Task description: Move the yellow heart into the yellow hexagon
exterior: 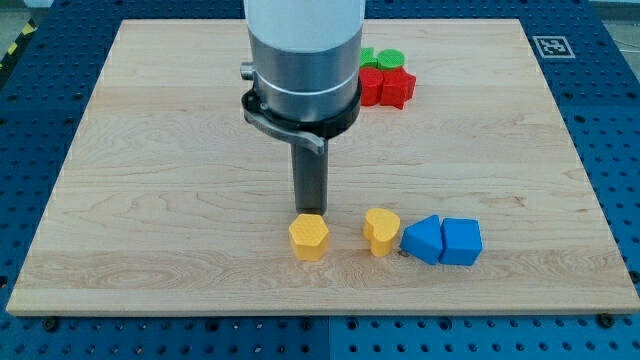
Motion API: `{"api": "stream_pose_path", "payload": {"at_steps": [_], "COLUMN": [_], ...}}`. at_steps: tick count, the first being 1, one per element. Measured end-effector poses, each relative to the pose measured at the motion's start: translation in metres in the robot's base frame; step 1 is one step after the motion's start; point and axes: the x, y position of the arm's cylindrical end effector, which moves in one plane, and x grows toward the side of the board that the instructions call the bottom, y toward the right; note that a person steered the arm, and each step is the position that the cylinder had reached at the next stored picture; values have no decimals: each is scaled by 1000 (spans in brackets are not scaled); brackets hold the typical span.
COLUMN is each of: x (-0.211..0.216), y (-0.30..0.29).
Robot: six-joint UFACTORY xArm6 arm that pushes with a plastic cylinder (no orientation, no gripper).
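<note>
A pale wooden board (150, 180) fills most of the frame, lying on a blue perforated table (610, 120). The grey and white cylindrical arm (303, 70) comes down from the top centre, ending in a straight dark rod; my tip (309, 213) sits just above the yellow hexagon block (309, 237) in the lower centre, seemingly touching its far edge. Being a plain rod, it has nothing to spread or pinch. In the lower right of centre lie two blue blocks (443, 240), side by side and touching. The yellow heart block (381, 230) stands just left of them, apart from the hexagon. Near the top centre, red blocks (388, 87) touch green blocks (385, 58), partly hidden behind the arm.
</note>
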Motion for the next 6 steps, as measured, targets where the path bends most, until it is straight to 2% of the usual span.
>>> {"api": "stream_pose_path", "payload": {"at_steps": [1, 2, 3, 4, 5, 6], "x": [-14, -13, 3, 29, 44, 44], "y": [36, 96, 130, 121, 88, 53]}}
